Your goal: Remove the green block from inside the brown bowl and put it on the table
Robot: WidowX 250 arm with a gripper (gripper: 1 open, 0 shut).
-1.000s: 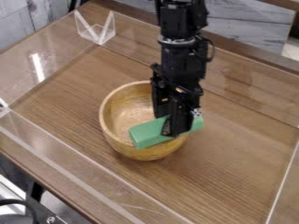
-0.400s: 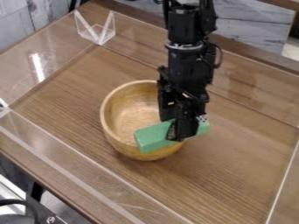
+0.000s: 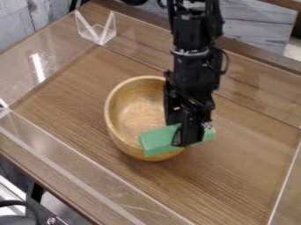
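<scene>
Gripper clamps green block, apparently over brown bowl's rim.

Bright, even light; white glare on the clear walls; picture small and soft

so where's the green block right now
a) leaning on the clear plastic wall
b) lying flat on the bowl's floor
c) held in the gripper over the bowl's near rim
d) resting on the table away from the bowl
c, the gripper is shut on the green block, which sits at the near right rim of the brown bowl, neither down on its floor nor out on the table.
</scene>
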